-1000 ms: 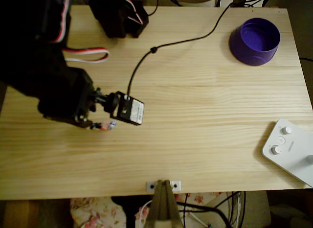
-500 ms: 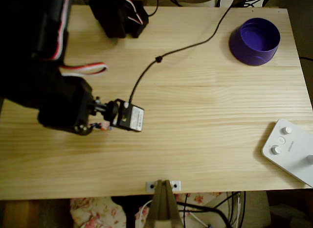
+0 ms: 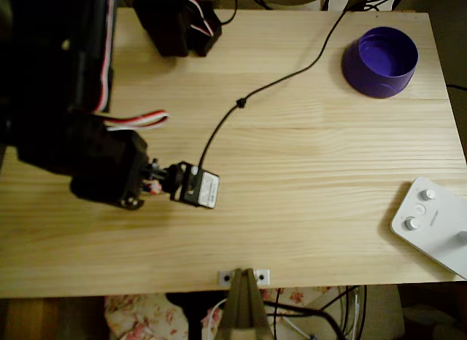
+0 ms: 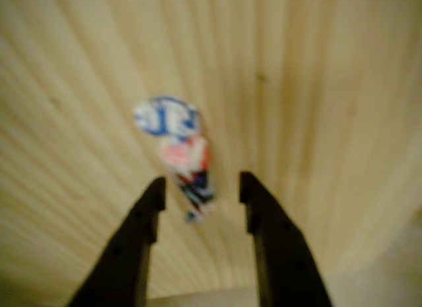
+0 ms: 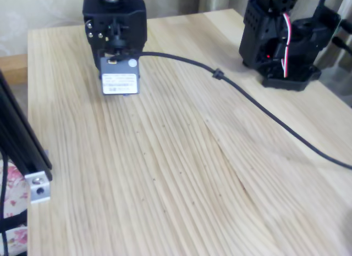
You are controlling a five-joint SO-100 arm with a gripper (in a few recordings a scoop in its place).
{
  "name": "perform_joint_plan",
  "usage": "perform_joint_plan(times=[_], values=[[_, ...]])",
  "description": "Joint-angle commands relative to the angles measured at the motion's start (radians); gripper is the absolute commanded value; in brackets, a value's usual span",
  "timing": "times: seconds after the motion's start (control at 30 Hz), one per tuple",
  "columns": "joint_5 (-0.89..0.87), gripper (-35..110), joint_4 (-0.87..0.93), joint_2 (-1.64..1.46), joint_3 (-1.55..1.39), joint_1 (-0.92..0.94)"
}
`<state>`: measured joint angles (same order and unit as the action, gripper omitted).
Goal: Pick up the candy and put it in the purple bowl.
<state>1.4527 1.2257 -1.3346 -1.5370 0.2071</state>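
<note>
We've got the hand (image 4: 201, 188) spread narrowly around the candy (image 4: 179, 155) lying on the worktop (image 4: 316, 89) — it's probably light and crinkly, so we'd pinch the firm middle — not the twisted ends.

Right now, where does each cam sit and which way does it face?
Overhead view: above the table, looking straight down; arm, purple bowl.
Wrist view: on the gripper, looking down past open fingers at the candy.
Fixed view: low at a table edge, facing the arm's base.
Overhead and fixed views share the black cable.
</note>
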Motion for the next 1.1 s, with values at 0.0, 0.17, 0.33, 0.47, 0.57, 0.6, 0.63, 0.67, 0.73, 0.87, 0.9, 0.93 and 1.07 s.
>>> perform_joint_plan(times=[0.0,0.17,0.33,0.47,0.57,0.6,0.63,0.67,0.73,0.87,0.9,0.93,1.07], values=[[0.02,17,0.018,-0.048,0.058,0.017],[0.011,17,0.017,-0.048,0.035,0.026],[0.014,18,-0.005,-0.044,0.012,0.029],[0.018,18,-0.012,-0.037,-0.009,0.026],[0.021,18,-0.011,-0.031,-0.023,0.025],[0.023,18,-0.009,-0.028,-0.028,0.025],[0.025,18,-0.008,-0.026,-0.032,0.025],[0.026,18,-0.006,-0.023,-0.037,0.025],[0.026,18,-0.003,-0.017,-0.041,0.025],[0.021,17,-0.006,-0.006,-0.041,0.025],[0.021,16,-0.011,-0.003,-0.041,0.025],[0.02,16,-0.015,-0.002,-0.041,0.025],[0.023,13,-0.025,0.008,-0.038,0.025]])
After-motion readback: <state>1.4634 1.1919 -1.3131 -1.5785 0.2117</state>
